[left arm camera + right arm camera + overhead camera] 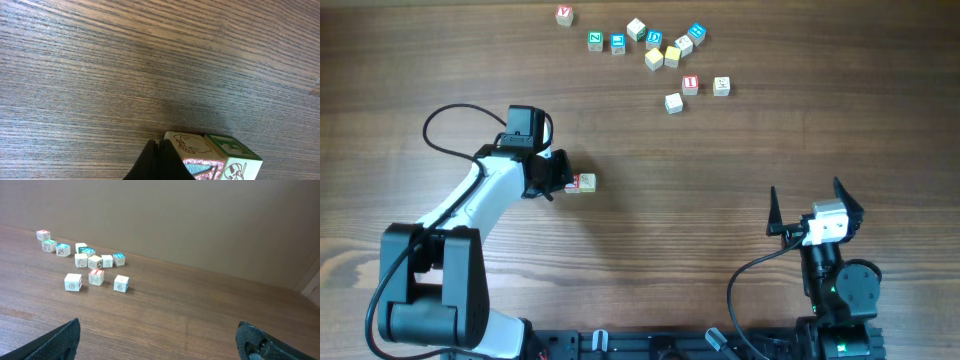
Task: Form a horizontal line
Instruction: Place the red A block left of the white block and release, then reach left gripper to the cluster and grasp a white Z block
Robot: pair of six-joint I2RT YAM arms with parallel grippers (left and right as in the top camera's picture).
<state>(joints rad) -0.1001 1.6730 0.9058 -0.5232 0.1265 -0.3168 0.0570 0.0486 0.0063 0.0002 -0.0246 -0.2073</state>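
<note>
The small wooden alphabet cubes lie scattered at the far side of the table, not in a row. The red A cube (564,15) sits far left. The red I cube (690,85) lies between two cream-faced cubes (673,103) (721,86); it also shows in the right wrist view (96,276). My left gripper (560,183) is shut, its fingertips (160,160) pressed together and touching the side of a cream cube with red drawings (190,145), apart at mid-table (585,183). A green-lettered cube (232,150) adjoins it. My right gripper (815,205) is open and empty.
Blue-lettered cubes (618,43) (696,33) and plain yellow cubes (663,57) sit in the far cluster, also seen in the right wrist view (90,255). The left arm's cable loops at the left (440,125). A wall rises behind the table (200,220).
</note>
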